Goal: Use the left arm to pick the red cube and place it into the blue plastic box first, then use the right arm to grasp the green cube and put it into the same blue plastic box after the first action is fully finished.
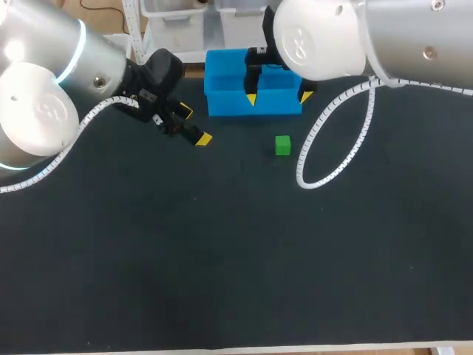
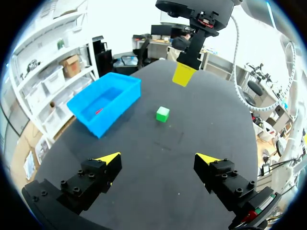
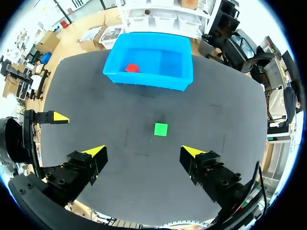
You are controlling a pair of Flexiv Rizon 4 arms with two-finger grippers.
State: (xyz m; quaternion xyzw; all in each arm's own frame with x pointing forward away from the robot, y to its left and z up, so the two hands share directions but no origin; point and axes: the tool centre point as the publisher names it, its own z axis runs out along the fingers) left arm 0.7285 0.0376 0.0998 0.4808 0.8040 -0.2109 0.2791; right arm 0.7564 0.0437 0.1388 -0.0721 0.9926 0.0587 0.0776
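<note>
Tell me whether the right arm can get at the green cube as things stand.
Probably yes. The green cube lies alone on the table, ahead of the open right tool, with nothing over it; the left tool sits off to one side.

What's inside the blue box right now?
Only the red cube lies inside the blue plastic box, seen from the right wrist; overhead, the right arm covers part of its inside.
</note>
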